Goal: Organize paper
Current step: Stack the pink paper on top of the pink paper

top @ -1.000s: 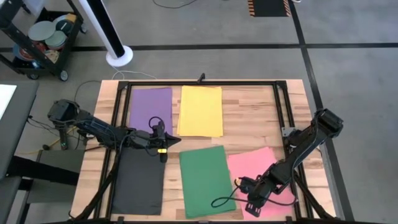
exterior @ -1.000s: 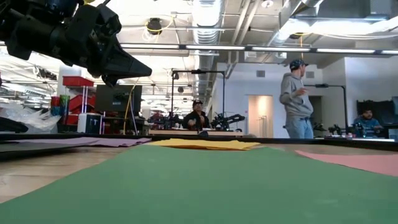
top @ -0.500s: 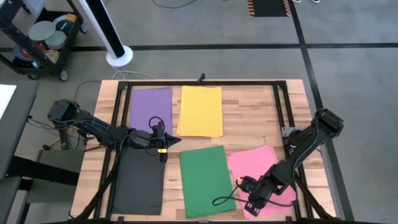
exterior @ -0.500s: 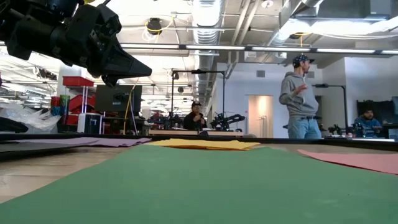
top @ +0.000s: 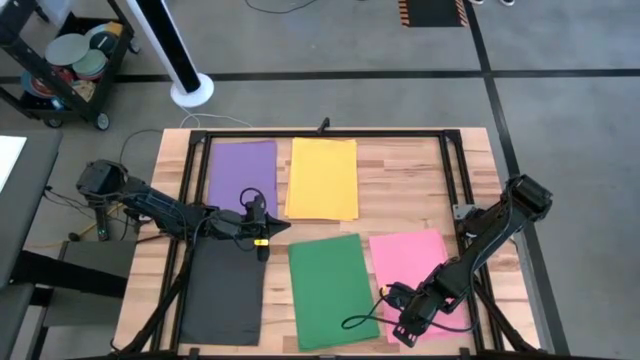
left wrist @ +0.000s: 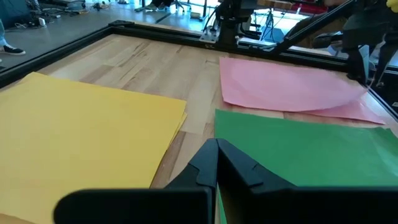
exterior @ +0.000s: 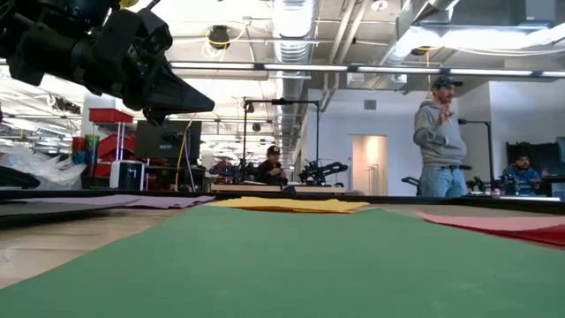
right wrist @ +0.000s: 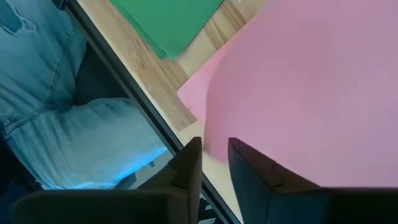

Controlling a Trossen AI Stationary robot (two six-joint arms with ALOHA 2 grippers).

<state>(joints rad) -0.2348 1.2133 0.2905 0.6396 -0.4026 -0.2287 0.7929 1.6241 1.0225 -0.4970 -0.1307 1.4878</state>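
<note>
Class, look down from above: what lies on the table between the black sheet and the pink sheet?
The green sheet lies between the black sheet and the pink sheet, seen in the high view.

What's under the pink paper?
The wooden table shows all around the pink paper, so it lies on that. Anything flat beneath it stays hidden; the right end effector covers its near edge.

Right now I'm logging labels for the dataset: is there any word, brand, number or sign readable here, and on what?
None can be read.
The paper sheets, such as the pink paper and green paper, are blank.
Yellow tag on the left arm: too small to read.
</note>
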